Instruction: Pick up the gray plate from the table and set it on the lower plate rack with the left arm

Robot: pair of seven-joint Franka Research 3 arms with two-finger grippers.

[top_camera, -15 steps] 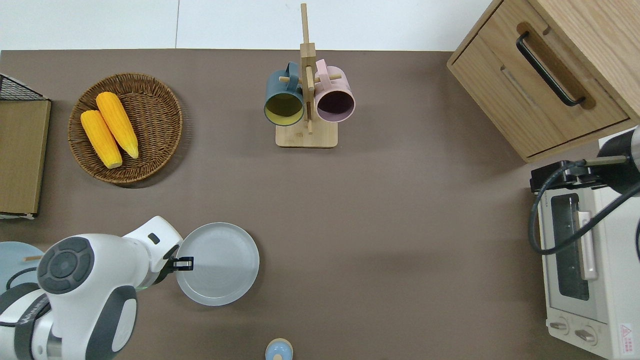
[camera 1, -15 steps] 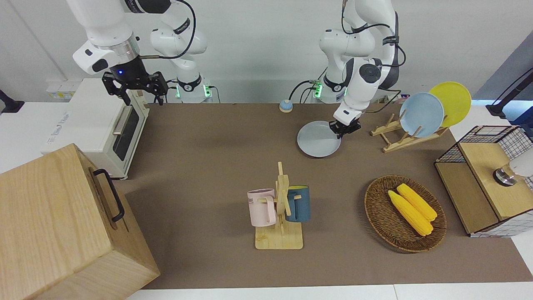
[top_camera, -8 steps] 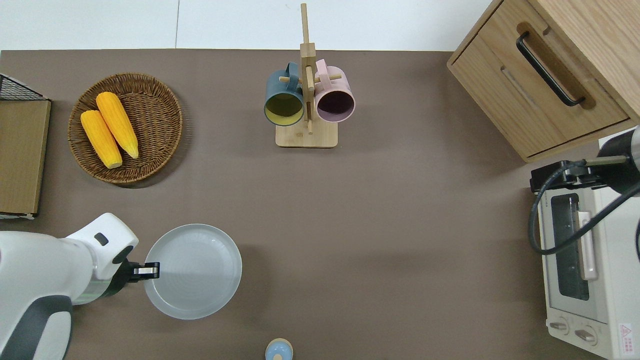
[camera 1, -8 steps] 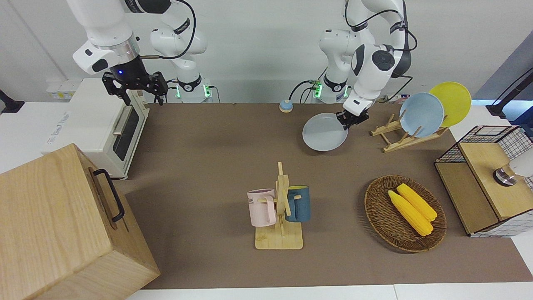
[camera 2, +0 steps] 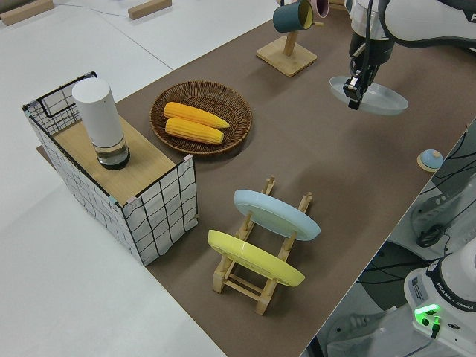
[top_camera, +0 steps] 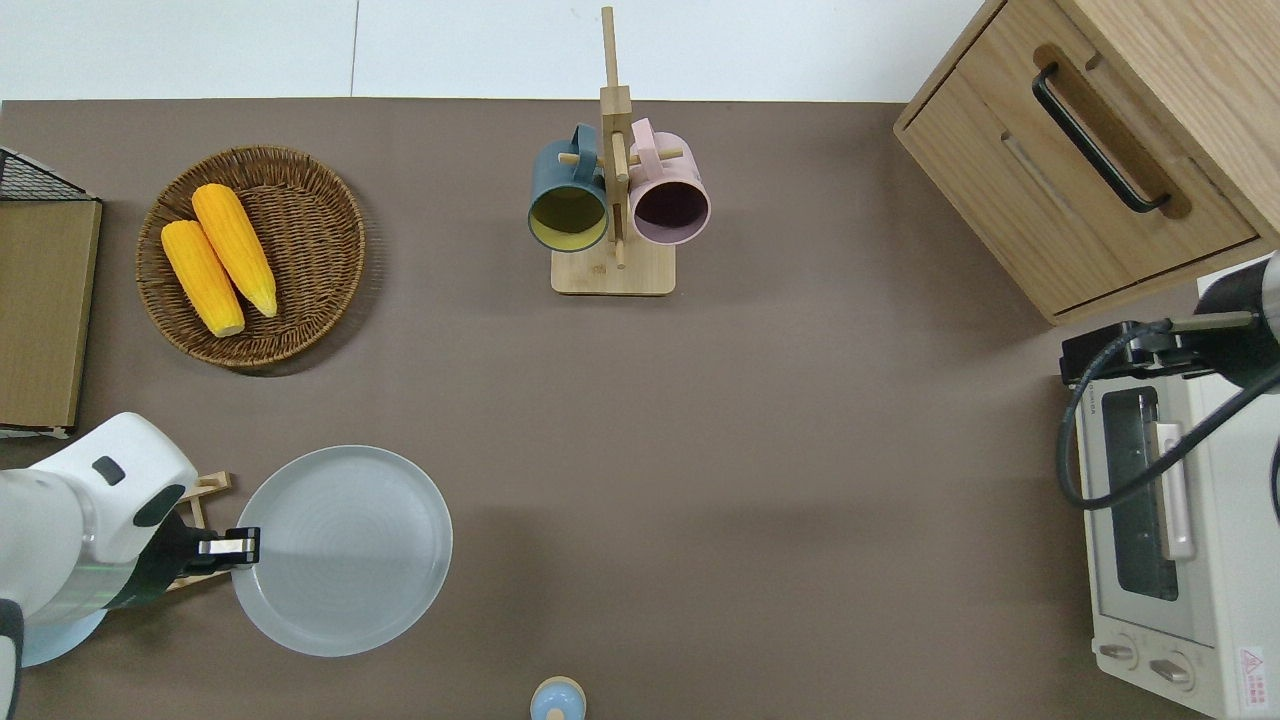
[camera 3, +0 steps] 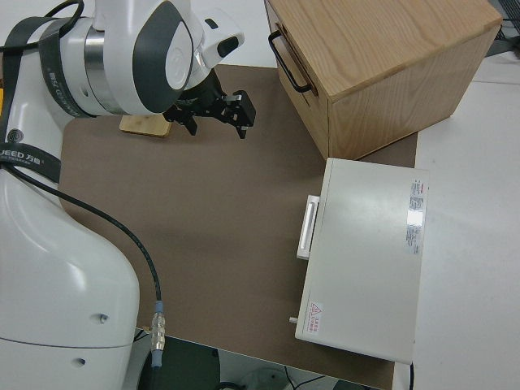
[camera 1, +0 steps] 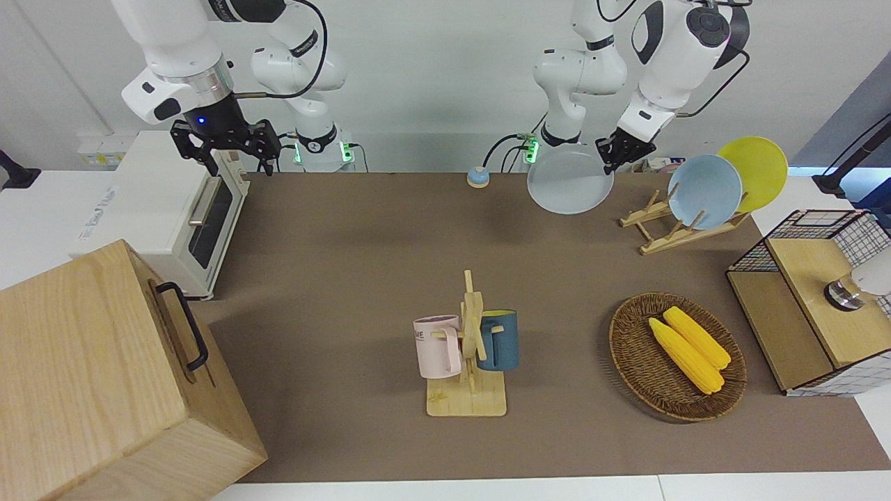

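the left arm's black two-finger gripper [top_camera: 236, 546] has its fingers clamped on the rim of the round pale-gray plate [top_camera: 342, 550], pinching the edge that faces the left arm's end of the table. the plate is lifted clear of the matte brown table [top_camera: 760, 430] and held nearly level (a slight tilt shows in the front view), over bare tabletop just beside the small light-wood plate rack [camera 1: 668, 226]. in the overhead view one end of the rack's rails peeks out right next to the gripper. the rack stands at the left arm's end of the table with a light-blue plate [camera 1: 704, 191] and a yellow plate [camera 1: 754, 172] leaning in its slots, the blue one toward the free end of the rack. the gray plate touches neither of them.

the right arm is parked; its black gripper [camera 1: 226, 142] has its fingers spread apart and holds nothing.
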